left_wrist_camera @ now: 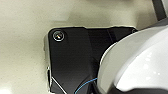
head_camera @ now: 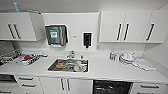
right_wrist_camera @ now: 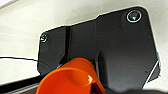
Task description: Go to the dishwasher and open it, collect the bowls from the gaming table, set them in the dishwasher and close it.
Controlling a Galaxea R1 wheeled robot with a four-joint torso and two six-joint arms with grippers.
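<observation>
Bowls up close at both wrists: an orange bowl (right_wrist_camera: 71,78) fills the near edge of the right wrist view, tilted w/ its hollow toward the camera, in front of the robot's dark plate; a pale whitish bowl (left_wrist_camera: 140,62) looms large in the left wrist view, over the same kind of plate, pale floor behind. Whether either gripper is clamped on its bowl or slack: can't tell, fingers not made out in either pic.

Head view, near to far: along the lower edge, dishwasher (head_camera: 111,87) under the counter, right of centre, its dark interior w/ racks showing, i.e. front open. To its left, white cabinet doors (head_camera: 65,86) w/ bar handles, then drawers (head_camera: 27,82). Above, white countertop (head_camera: 105,71) runs across the frame. Steel sink (head_camera: 68,65) set in the middle, crockery inside, tap (head_camera: 71,54) behind it. Dish rack (head_camera: 28,58) w/ items at left; stacked white dishes (head_camera: 127,58) and a cloth (head_camera: 143,64) at right. On the back wall, paper towel dispenser (head_camera: 56,35) and dark soap dispenser (head_camera: 87,40). Upper white cupboards (head_camera: 130,26) flank both sides.
</observation>
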